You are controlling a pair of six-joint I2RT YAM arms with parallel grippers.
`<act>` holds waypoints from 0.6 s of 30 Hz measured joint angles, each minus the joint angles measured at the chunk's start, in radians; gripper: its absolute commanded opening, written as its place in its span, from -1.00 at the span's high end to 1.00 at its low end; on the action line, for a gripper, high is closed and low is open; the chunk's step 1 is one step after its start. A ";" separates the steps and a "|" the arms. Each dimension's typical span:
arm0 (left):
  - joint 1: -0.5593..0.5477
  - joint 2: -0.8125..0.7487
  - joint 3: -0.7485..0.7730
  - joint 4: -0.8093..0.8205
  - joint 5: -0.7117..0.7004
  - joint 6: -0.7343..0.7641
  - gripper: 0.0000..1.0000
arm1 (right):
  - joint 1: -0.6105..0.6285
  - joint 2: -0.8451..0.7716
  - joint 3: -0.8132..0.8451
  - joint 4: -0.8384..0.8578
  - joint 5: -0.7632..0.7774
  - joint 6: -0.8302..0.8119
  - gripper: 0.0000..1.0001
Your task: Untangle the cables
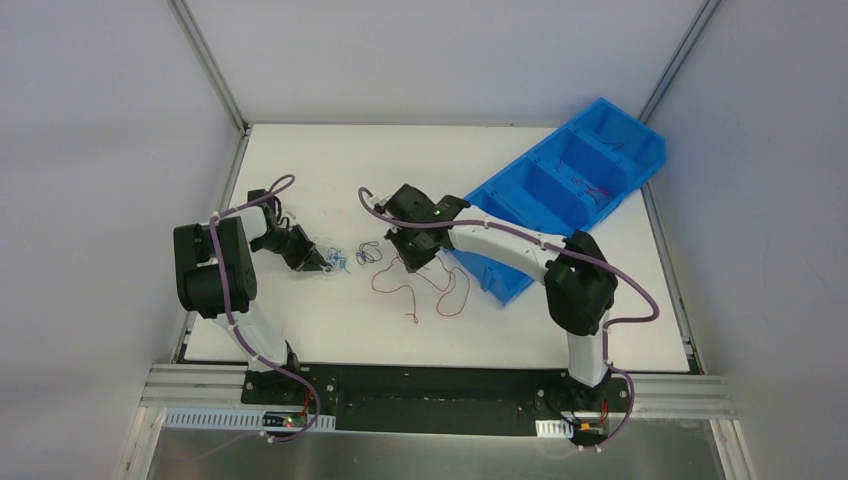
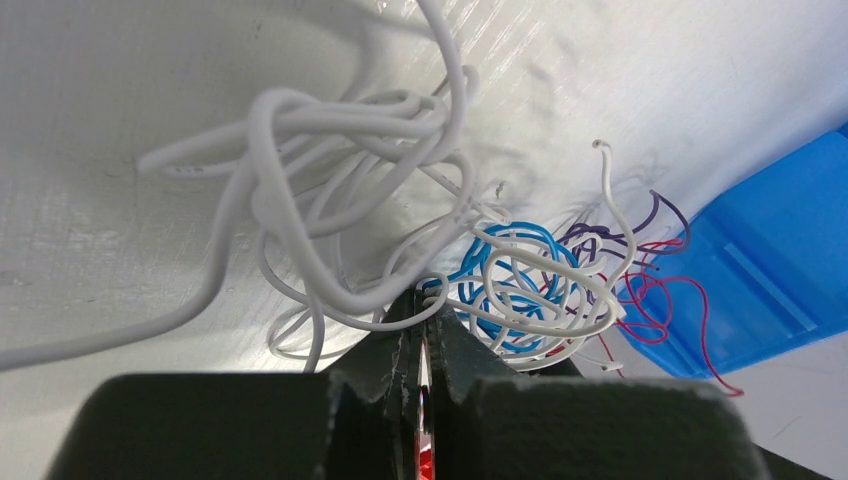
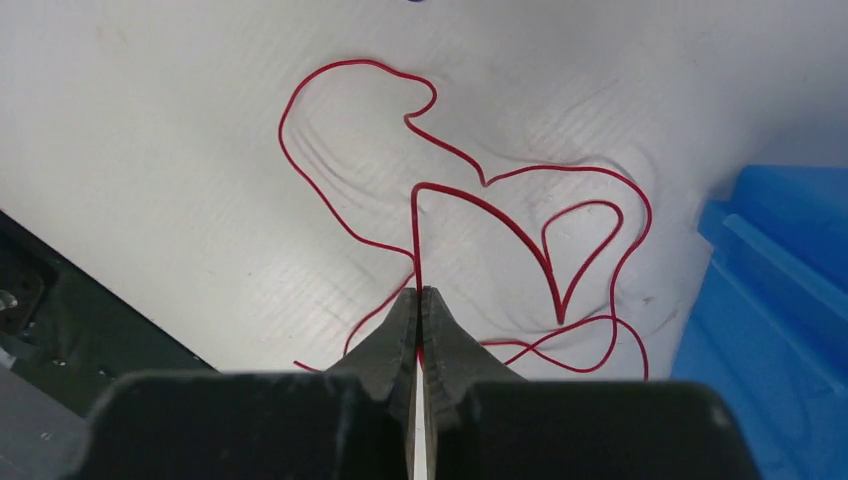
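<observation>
The left gripper [image 2: 425,300] is pinched shut on a strand at the edge of the cables [image 2: 505,285]. White shows between its jaws, but I cannot tell which wire that is. The right gripper [image 3: 420,295] is closed tight on the red wire [image 3: 416,240], which runs straight away from its tips before bending off.

The cables lie on the desk [image 1: 330,160] between the two arms. The main clump of white and blue, with the purple and red lying apart from it, sits at the left gripper's tips. The red wire sprawls in loose loops from beside the clump towards the bin [image 1: 497,275].

These wires look very light, thin and limp. They should bend at a touch, hold their curl and drag their neighbours along, so a slow pull seems safer than a jerk. A free end or an outer loop is likely the best hold. The smooth sheath may slip in a weak pinch.

The clump has no clear long axis; it is a rounded knot with loose ends poking outwards. The red wire's spread runs roughly left to right across the desk, its far loops lying flat.

Beyond it stands the bin, angled away to the right. Thin strands seem to lie in its compartments, too small to be sure.
</observation>
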 measured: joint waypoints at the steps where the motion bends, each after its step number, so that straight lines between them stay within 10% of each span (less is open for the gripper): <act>1: 0.000 0.000 0.000 0.000 0.000 0.000 1.00 | 0.000 -0.005 0.004 0.003 -0.010 0.003 0.89; 10: 0.000 0.000 0.000 0.000 0.000 0.000 1.00 | 0.000 0.036 -0.008 0.022 -0.090 0.031 -0.45; 18: 0.000 0.000 0.000 0.000 0.000 0.000 1.00 | 0.013 0.100 -0.049 0.043 -0.082 0.032 -0.22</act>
